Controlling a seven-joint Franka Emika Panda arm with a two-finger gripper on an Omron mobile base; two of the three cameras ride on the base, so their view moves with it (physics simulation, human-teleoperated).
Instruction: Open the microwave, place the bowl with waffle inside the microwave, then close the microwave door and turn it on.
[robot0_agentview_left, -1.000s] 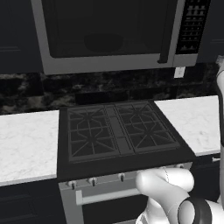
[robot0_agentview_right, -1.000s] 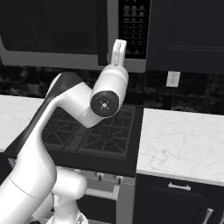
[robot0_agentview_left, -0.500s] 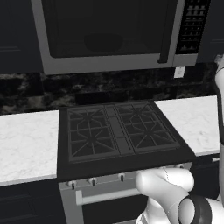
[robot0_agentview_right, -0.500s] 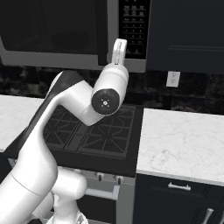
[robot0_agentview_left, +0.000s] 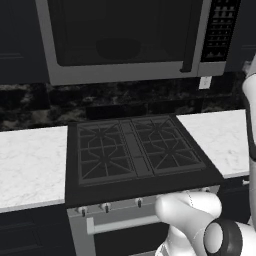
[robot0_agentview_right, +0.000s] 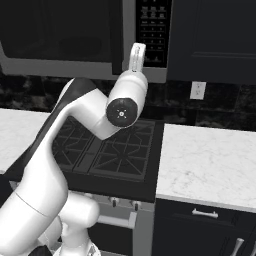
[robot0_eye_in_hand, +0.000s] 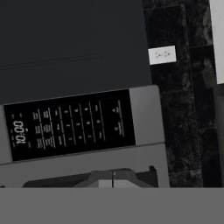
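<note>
**Change.** Next to nothing is recorded against the views of a second and half a second ago: the arm is held in the same raised pose, the base is unmoved, and the microwave door (robot0_agentview_left: 122, 42) is still shut. At most, a very slight upward creep of the wrist may be read in the right base view. The opening step is therefore judged not yet begun — the approach to the handle is the work in hand.

**Gripper.** The gripper (robot0_agentview_right: 137, 54) is seen raised, just before the microwave's lower right corner, close to the dark vertical handle (robot0_agentview_left: 189, 37) and the keypad strip (robot0_agentview_right: 154, 31). Whether its fingers are apart or together cannot be told; the tips are not made out in the hand view.

**Task items.**
- Microwave (robot0_agentview_left: 130, 40) — mounted above the stove, grey steel frame, dark window. In the hand view (rolled a quarter turn) its keypad (robot0_eye_in_hand: 70, 124) is seen close up, with the clock reading 10:00.
- Bowl and waffle — not located in these views.

**Surface and room.**
- Black gas stove (robot0_agentview_left: 137, 150) with cast grates, set between two white marble counters (robot0_agentview_right: 210, 167).
- Oven door with steel bar handle (robot0_agentview_left: 122, 222) below, knobs along the front edge.
- Black speckled backsplash (robot0_agentview_left: 30, 107), carrying a white wall outlet (robot0_agentview_right: 198, 90).
- Dark cabinets above (robot0_agentview_right: 215, 40) and below; the counter tops are bare where seen.
</note>
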